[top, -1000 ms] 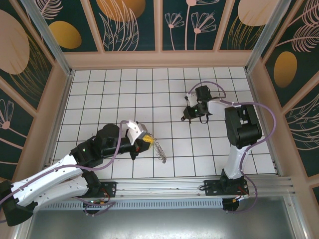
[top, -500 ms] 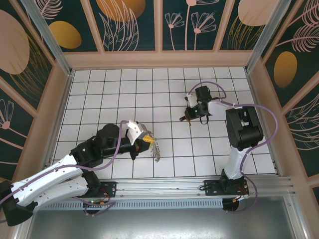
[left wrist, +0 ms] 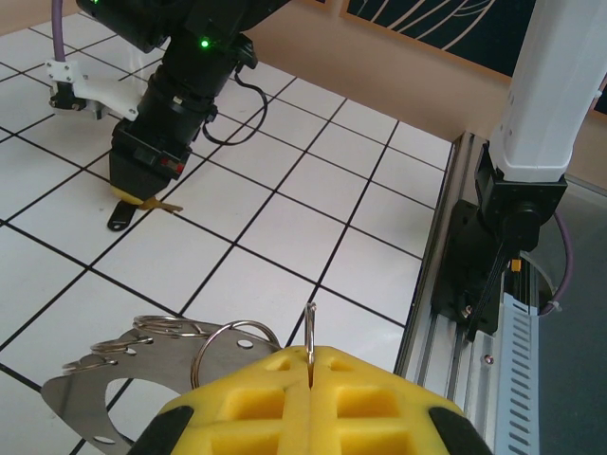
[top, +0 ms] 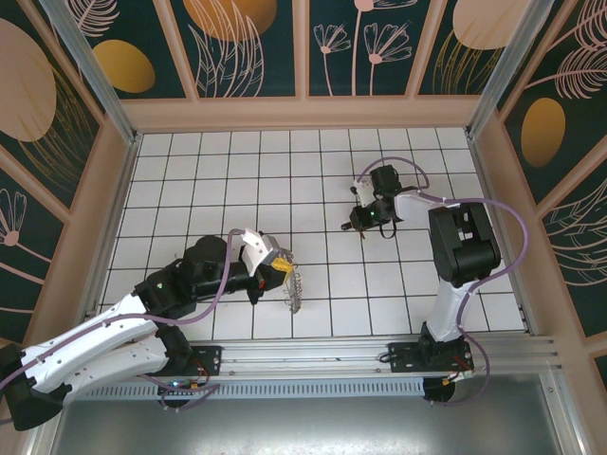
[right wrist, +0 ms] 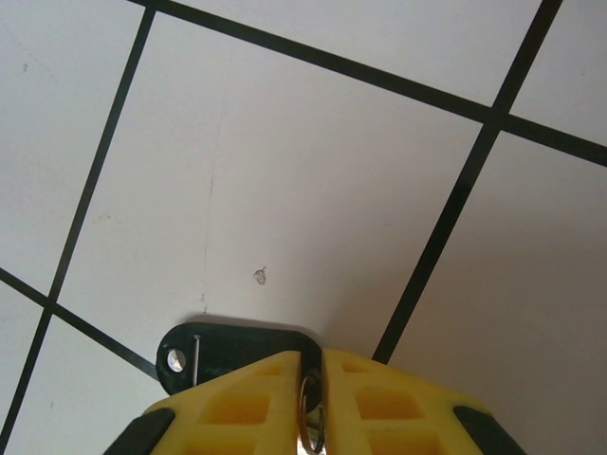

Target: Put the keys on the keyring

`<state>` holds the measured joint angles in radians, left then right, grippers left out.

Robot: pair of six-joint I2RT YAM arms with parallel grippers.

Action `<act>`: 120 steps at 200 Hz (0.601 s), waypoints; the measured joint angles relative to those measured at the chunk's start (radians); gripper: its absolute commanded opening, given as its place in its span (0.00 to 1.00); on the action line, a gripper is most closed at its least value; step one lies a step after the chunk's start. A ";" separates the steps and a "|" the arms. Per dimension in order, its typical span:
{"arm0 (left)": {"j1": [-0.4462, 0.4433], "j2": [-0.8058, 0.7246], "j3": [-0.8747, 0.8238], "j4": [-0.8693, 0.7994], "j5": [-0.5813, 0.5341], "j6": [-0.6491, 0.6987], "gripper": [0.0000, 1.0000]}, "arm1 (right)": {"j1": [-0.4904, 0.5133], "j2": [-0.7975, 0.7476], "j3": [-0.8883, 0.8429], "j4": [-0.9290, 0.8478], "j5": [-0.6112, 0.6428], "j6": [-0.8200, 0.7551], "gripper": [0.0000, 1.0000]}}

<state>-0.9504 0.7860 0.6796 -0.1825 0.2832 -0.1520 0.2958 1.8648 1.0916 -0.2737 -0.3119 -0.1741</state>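
The keyring (top: pixel 295 289) is a silvery metal piece carrying several wire rings, hanging low over the tiles beside my left gripper (top: pixel 283 270). In the left wrist view that gripper (left wrist: pixel 311 353) is shut on one upright ring of the keyring (left wrist: pixel 232 334), with the flat plate lying to the left. The keys (top: pixel 353 225) are a small dark cluster at the tip of my right gripper (top: pixel 359 219), about two tiles away to the upper right. In the right wrist view a black key head (right wrist: pixel 228 351) lies on the tile, and the gripper (right wrist: pixel 313 358) is still slightly open around its small ring.
The metal rail (top: pixel 313 358) and both arm bases run along the near edge. Wooden walls (top: pixel 303 114) enclose the white tiled floor (top: pixel 209 180). In the left wrist view the right arm's base (left wrist: pixel 493 256) stands close on the right.
The hanging keyring has swung a little left, closer under my left gripper. My right gripper has edged slightly left with the keys.
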 measured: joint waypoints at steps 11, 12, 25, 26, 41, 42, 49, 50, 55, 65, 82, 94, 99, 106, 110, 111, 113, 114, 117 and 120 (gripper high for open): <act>0.000 0.000 0.000 0.000 0.000 0.000 0.00 | 0.000 -0.001 -0.001 0.001 0.000 0.000 0.11; 0.000 0.000 0.000 0.000 0.000 0.000 0.00 | 0.000 -0.002 -0.002 0.001 0.000 0.000 0.11; 0.000 0.000 0.000 0.000 0.000 0.000 0.00 | 0.000 -0.006 -0.006 0.000 0.001 0.000 0.10; 0.000 0.000 0.000 0.000 0.000 0.000 0.00 | 0.000 -0.006 -0.006 0.000 0.001 0.000 0.11; 0.000 0.000 0.000 0.000 0.000 0.000 0.00 | 0.000 -0.011 -0.013 0.000 0.001 0.000 0.11; 0.000 0.000 0.000 0.000 0.000 0.000 0.00 | 0.000 -0.011 -0.013 0.000 0.001 0.000 0.11; 0.000 -0.001 0.000 0.000 0.001 0.000 0.00 | 0.000 -0.011 -0.014 0.000 0.001 0.000 0.12; 0.000 -0.001 0.000 0.000 0.001 0.000 0.00 | 0.000 -0.011 -0.014 0.000 0.001 0.000 0.12; 0.000 -0.001 0.000 0.000 0.001 0.000 0.00 | 0.000 -0.011 -0.014 0.001 0.001 0.000 0.12; 0.000 -0.001 0.000 0.000 0.004 0.000 0.00 | 0.000 -0.011 -0.015 0.001 0.001 0.000 0.12; 0.000 -0.001 0.000 0.000 0.005 0.000 0.00 | 0.000 -0.015 -0.021 0.005 0.002 0.000 0.12; 0.000 -0.001 0.000 0.000 0.005 0.000 0.00 | 0.000 -0.019 -0.024 0.005 0.004 0.000 0.12; 0.000 -0.001 0.000 0.000 0.005 0.000 0.00 | 0.000 -0.021 -0.026 0.005 0.005 0.000 0.13; 0.000 -0.001 0.000 0.000 0.005 0.000 0.00 | 0.000 -0.023 -0.027 0.004 0.005 0.000 0.13; 0.000 -0.001 0.000 0.000 0.006 0.000 0.00 | 0.000 -0.024 -0.027 0.003 0.006 0.000 0.13; 0.000 -0.001 0.000 0.000 0.006 0.000 0.00 | 0.000 -0.024 -0.027 0.004 0.006 0.000 0.13; 0.000 -0.001 0.000 0.000 0.007 0.000 0.00 | 0.000 -0.024 -0.027 0.004 0.007 0.000 0.13; 0.000 -0.001 0.000 0.000 0.007 0.000 0.00 | 0.000 -0.024 -0.027 0.004 0.007 0.000 0.13; 0.000 -0.001 0.000 0.000 0.008 0.000 0.00 | 0.000 -0.024 -0.027 0.004 0.007 0.000 0.13; 0.000 -0.001 0.000 0.000 0.008 0.000 0.00 | 0.000 -0.025 -0.027 0.004 0.008 0.000 0.13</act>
<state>-0.9504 0.7853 0.6796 -0.1825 0.2909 -0.1520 0.2958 1.8397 1.0645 -0.2695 -0.3042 -0.1738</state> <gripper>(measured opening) 0.037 0.128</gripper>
